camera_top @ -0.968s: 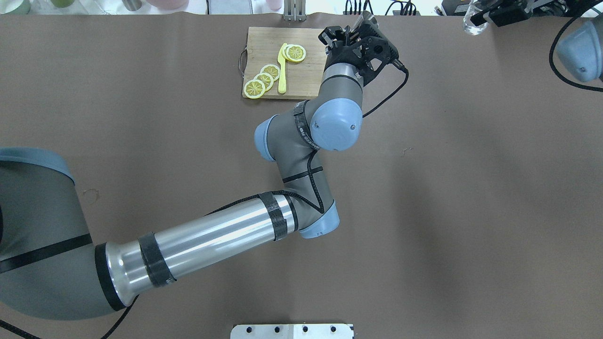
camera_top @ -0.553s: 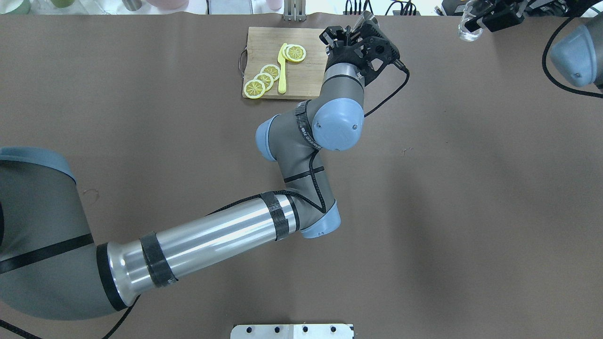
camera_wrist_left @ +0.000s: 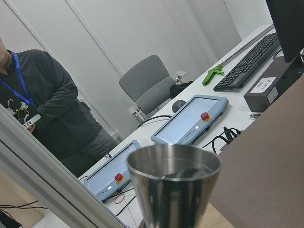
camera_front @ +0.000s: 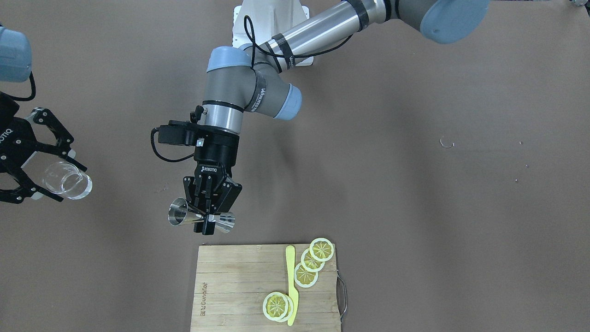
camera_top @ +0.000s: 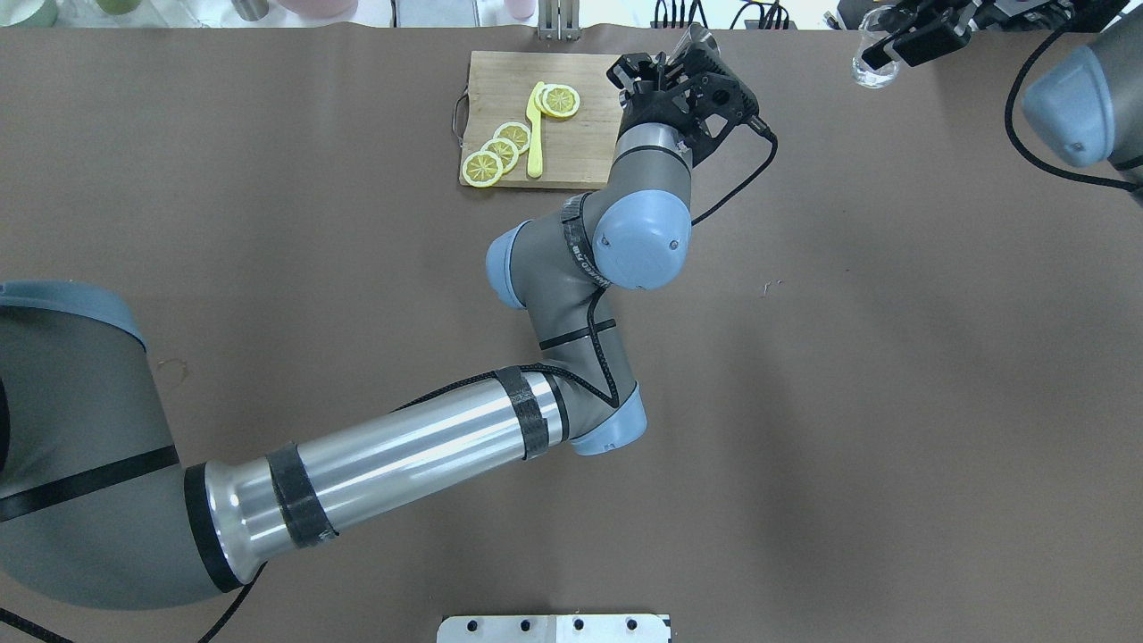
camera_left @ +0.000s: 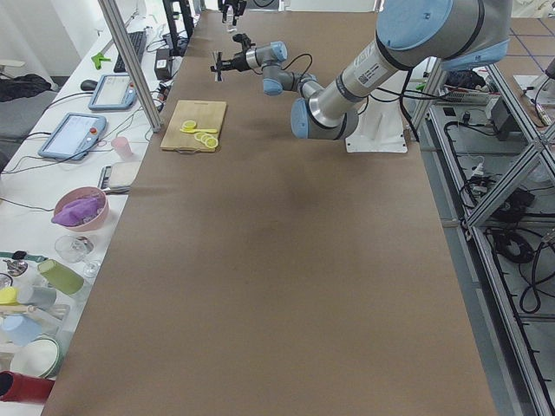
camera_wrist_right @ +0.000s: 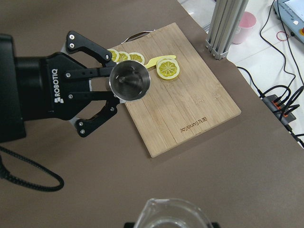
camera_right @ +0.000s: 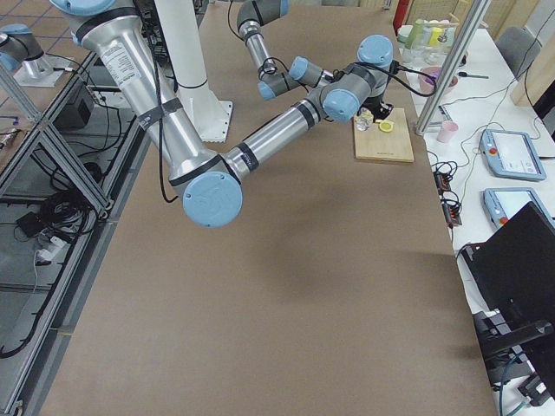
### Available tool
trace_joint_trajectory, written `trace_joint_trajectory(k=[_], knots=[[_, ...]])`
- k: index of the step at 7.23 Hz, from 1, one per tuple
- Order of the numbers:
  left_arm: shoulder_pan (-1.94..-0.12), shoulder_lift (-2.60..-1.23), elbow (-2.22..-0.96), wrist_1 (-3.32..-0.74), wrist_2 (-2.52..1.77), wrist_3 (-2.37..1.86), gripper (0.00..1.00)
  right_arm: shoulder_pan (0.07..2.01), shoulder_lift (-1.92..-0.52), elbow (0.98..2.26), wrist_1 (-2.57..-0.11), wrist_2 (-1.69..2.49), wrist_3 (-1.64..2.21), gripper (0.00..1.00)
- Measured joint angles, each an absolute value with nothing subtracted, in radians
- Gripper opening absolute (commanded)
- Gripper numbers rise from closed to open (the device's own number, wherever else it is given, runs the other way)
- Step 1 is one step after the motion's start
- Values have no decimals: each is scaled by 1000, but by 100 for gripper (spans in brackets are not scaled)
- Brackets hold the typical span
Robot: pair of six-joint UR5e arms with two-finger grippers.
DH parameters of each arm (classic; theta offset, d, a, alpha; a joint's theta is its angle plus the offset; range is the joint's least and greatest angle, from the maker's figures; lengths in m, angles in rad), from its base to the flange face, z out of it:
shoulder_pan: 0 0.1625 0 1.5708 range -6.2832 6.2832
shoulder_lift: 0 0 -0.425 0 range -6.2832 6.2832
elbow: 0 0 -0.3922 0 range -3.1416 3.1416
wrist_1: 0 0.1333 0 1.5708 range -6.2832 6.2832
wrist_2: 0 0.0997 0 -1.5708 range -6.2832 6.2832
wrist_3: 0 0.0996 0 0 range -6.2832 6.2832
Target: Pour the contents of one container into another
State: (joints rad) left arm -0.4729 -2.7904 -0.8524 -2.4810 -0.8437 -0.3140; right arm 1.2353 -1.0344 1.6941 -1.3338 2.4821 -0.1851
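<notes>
My left gripper point(camera_front: 208, 222) is shut on the waist of the steel jigger point(camera_front: 182, 216), holding it on its side above the table beside the board's corner. The jigger's wide mouth point(camera_wrist_right: 129, 81) faces my right wrist camera, and it shows at the bottom middle of the left wrist view point(camera_wrist_left: 173, 185). My right gripper point(camera_front: 69, 182) is shut on the clear glass tumbler point(camera_front: 73, 184), held in the air well apart from the jigger. Overhead, the tumbler point(camera_top: 869, 70) is at the table's far right edge, the jigger point(camera_top: 699, 40) near the board.
A bamboo cutting board point(camera_front: 230, 286) carries several lemon slices point(camera_front: 313, 260) and a yellow knife point(camera_front: 290, 276). An aluminium post point(camera_wrist_right: 228, 28) and a pink cup point(camera_wrist_right: 244, 26) stand past the table's edge. A person and control tablets show beyond it.
My right gripper has carried the tumbler leftward in the overhead view, closer to the jigger. The left arm has shifted slightly, still holding the jigger.
</notes>
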Motion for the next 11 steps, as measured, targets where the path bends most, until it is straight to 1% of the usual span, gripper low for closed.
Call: trace_joint_trajectory(k=[1,3,4,8,11], knots=[[-468,-2793,-852,-2484,-839,-353,0,1245,-1014,1704,-1401,2476,-212,0],[-461,-2805,-850,-2490,-838,-425,0,1227,-895,1674,-1629,2380,-265,0],[-458,-2808,-849,-2491,-838,-450,0,1215,-860,1667,-1692,2338,-279,0],[-448,-2809,-831,-2491,-825,-475,0,1159,-809,1683,-1766,2225,-383,0],[-443,-2809,-828,-2491,-822,-474,0,1101,-743,1681,-1952,2091,-492,0]])
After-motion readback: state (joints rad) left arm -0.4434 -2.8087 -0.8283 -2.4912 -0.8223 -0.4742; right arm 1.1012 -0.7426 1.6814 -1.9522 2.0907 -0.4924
